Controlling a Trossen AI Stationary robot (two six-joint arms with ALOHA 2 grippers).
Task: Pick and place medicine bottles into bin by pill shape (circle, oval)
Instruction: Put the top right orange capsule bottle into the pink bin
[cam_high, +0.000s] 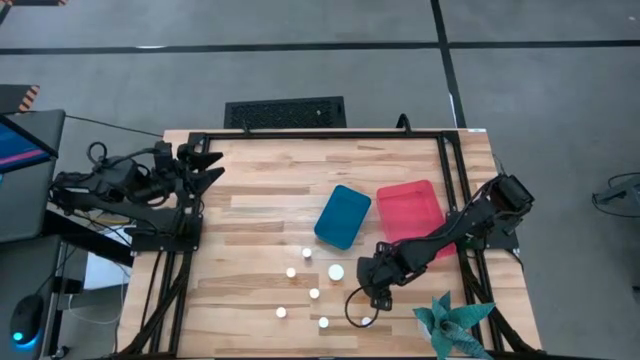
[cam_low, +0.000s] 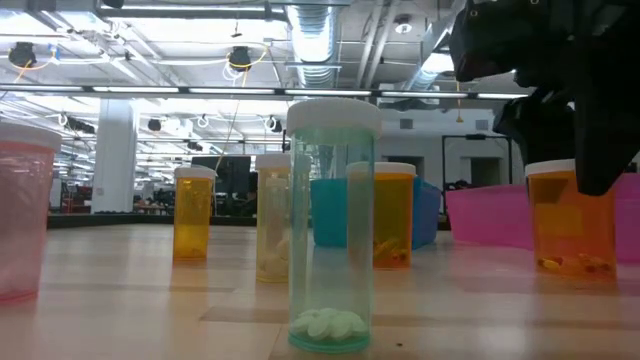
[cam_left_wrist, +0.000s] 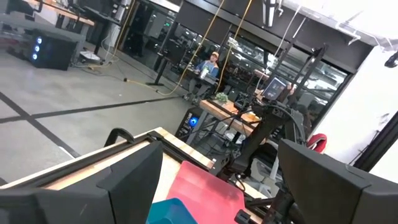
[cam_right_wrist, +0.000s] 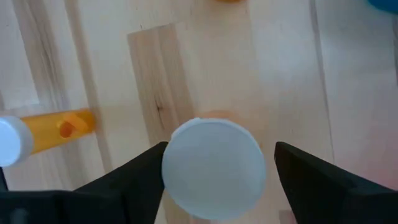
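Several white-capped medicine bottles (cam_high: 314, 294) stand upright on the wooden table, near its front edge. My right gripper (cam_high: 378, 298) points down over one orange bottle (cam_low: 570, 228). Its white cap (cam_right_wrist: 214, 168) shows between the open fingers, with a clear gap at one finger (cam_right_wrist: 305, 177). The blue bin (cam_high: 342, 216) and the red bin (cam_high: 410, 210) lie side by side farther back. My left gripper (cam_high: 212, 167) waits open and level at the far left corner, with nothing between its fingers (cam_left_wrist: 124, 180). My right gripper comes at the orange bottle from above, one finger on each side of its cap. One finger (cam_right_wrist: 146, 177) stands right at the cap's edge (cam_right_wrist: 166, 163); I cannot tell whether it touches. The bottle stands upright on the table.
A clear bottle (cam_low: 330, 225) with white pills stands nearest the front edge, with other orange bottles (cam_low: 193, 213) and a pink one (cam_low: 20, 210) around it. A teal paper plant (cam_high: 455, 325) sits at the near right corner. Another orange bottle (cam_right_wrist: 43, 134) is close to the right gripper.
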